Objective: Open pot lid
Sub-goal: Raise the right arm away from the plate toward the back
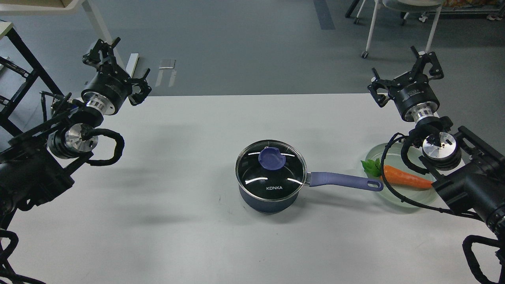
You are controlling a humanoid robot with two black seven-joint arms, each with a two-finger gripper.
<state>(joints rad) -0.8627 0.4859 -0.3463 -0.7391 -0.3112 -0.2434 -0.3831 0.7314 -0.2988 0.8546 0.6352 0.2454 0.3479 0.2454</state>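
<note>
The dark-blue pot (268,201) stands in the middle of the white table, its long periwinkle handle (343,182) pointing right. The clear glass lid (270,169) with "KONKA" lettering sits flat on the pot, its blue knob (271,158) on top. My left gripper (118,65) hangs open over the table's far left corner, well away from the pot. Over the far right edge my right gripper (406,65) is also open and holds nothing.
A pale green glass plate (398,201) with an orange carrot (404,176) lies right of the handle's end, partly under my right arm. Chair legs on castors (365,53) and a black frame (23,63) stand on the floor beyond the table.
</note>
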